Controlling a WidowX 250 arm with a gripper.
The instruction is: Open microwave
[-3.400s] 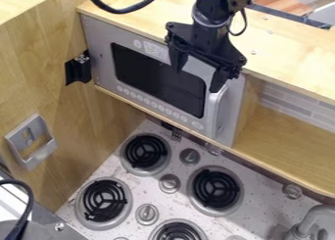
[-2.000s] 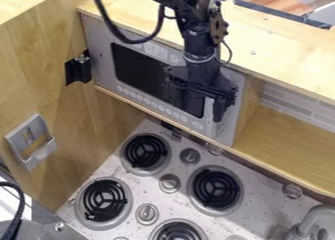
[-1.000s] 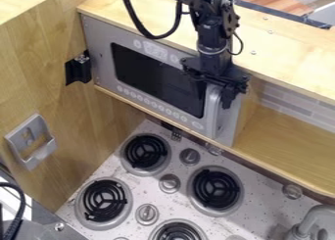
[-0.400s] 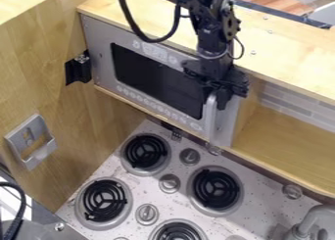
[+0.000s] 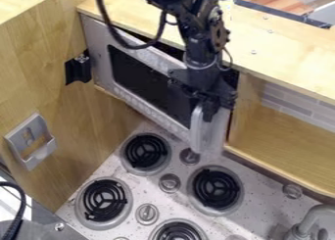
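On the left, a grey slotted bracket point(image 5: 29, 141) hangs on the wooden side panel point(image 5: 39, 77), and past it a small black fitting point(image 5: 78, 70) sits beside the left edge of the toy microwave point(image 5: 144, 80). The microwave is built in under the wooden counter point(image 5: 281, 53), at the left end of its front edge, and its door point(image 5: 147, 108) stands part-way open, left side close to the cabinet, right side swung out over the stovetop point(image 5: 262, 178). I'd guess it is light but stiff, turning on its left edge, and not fragile, though the smooth handle could let a loose grip slide. The upright door handle point(image 5: 196, 131) at the right edge is the place to take hold, and there the black gripper point(image 5: 203, 114) is, clamped on its upper end. By my reckoning the opening is well begun; what it wants is a wide curve out and leftward, since a straight pull might slip off or strain the hinge. Inside, behind the dark gap along the top, it's too black for me to tell what it holds. Right of the microwave there's an open shelf compartment point(image 5: 288, 141) with a pale brick-patterned back. Below, black coil burners point(image 5: 145, 151) and round knobs point(image 5: 190, 156) run across the stovetop, with a grey faucet point(image 5: 314, 214) at the lower right. The door's bottom corner overhangs the knobs, so keeping it level seems wise.
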